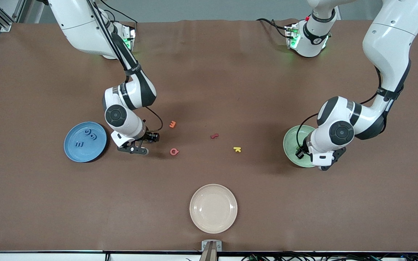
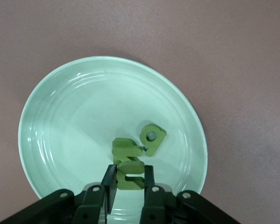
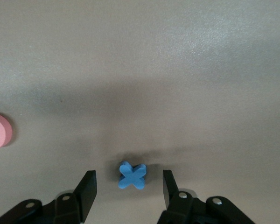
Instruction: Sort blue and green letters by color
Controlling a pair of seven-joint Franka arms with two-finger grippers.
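Blue X (image 3: 131, 176) lying on table between spread right gripper (image 3: 129, 186) fingers; left gripper (image 2: 129, 184) clamping green letter (image 2: 130, 175) over green plate (image 2: 51, 116).

Setting: robotics lab test station. Evidence: two white robot arms (image 1: 129, 98) bolted along one edge of a wide surface (image 1: 209, 72) under a brown cover; aluminium frame rails (image 1: 2, 14) at a corner; loose cables (image 1: 303, 256) along the camera-side edge.
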